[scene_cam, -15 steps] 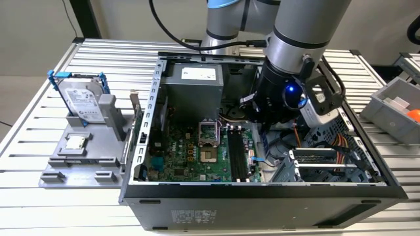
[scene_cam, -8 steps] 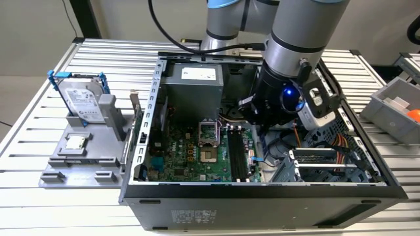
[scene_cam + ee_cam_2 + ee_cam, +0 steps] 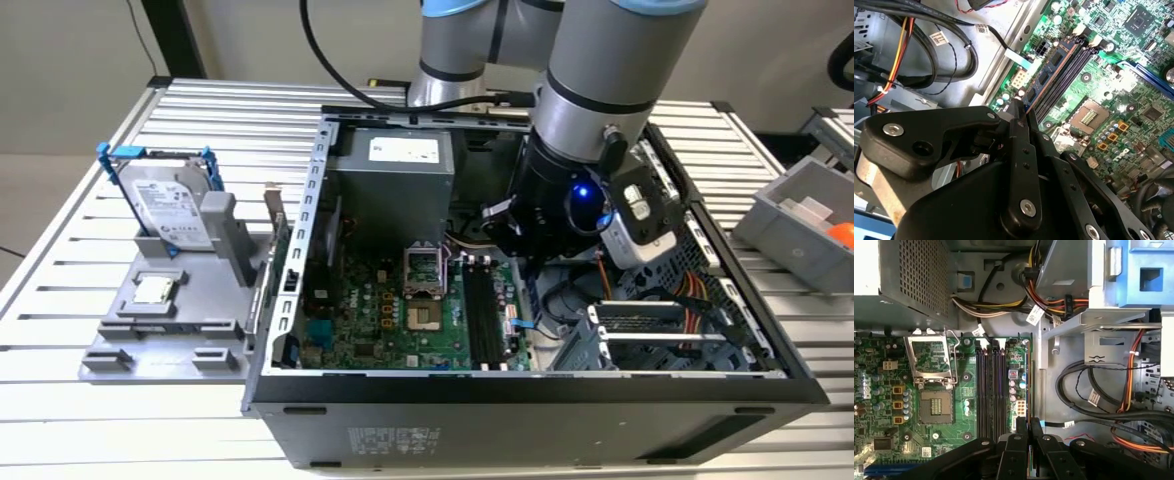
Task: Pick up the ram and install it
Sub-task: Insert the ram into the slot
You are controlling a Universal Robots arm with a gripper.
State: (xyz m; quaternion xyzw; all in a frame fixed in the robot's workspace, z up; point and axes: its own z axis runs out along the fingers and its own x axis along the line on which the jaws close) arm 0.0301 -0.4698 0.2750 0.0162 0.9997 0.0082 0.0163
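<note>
One stick is in hand: the gripper [image 3: 1021, 117], low centre of the second wrist view, has its fingers closed on the ram [image 3: 1046, 75], a blue-green board held edge-on above the black slots [image 3: 990, 390] of the motherboard [image 3: 884, 390] beyond. Pick-up is done; seating appears unfinished.

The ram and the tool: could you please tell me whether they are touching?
Touching. In the second wrist view the tool is shut on the near end of the ram, clamping the board with no gap showing.
</note>
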